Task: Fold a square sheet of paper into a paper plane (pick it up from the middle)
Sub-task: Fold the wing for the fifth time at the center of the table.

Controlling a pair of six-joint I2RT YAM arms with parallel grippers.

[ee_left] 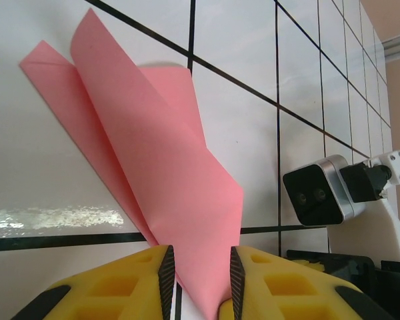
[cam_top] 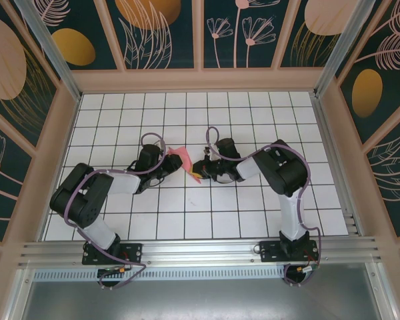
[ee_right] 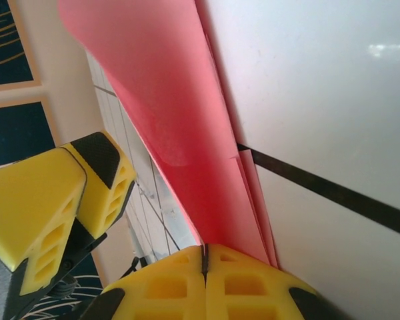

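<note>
1. aluminium rail [cam_top: 200, 248], at the near edge of the table [cam_top: 253, 113]: carries the left arm base [cam_top: 110, 253] and the right arm base [cam_top: 287, 252], well apart.
2. left arm [cam_top: 87, 197], black and white: elbow out to the left, forearm reaching right toward the middle of the table.
3. right arm [cam_top: 283, 167], same make: elbow out to the right, forearm reaching left toward the same spot.
4. left gripper [ee_left: 200, 255], yellow fingers: spread partway, with the narrow end of the pink paper [ee_left: 153, 167] lying beyond their tips.
5. right gripper [ee_right: 204, 252], yellow fingers: pressed together, pinching one end of the pink paper, which comes out of the seam between them. In the top view it sits just beside the left gripper, the two nearly nose to nose.
6. pink paper, folded: at the middle of the table, between the two grippers.
   - Right wrist view: several layers stacked along one edge, the upper layer curling over.
   - Left wrist view: it widens away from the fingers and ends in two pointed corners.
   - It lies low over the tiles; whether it touches them cannot be told.
7. right wrist camera [ee_left: 317, 193], silver housing with a black face: to the right of the paper in the left wrist view.
8. table: white surface with a black grid.
9. walls [cam_top: 233, 33], at the far end and both sides: dark teal panels with plant motifs in pale wood-coloured frames.
</note>
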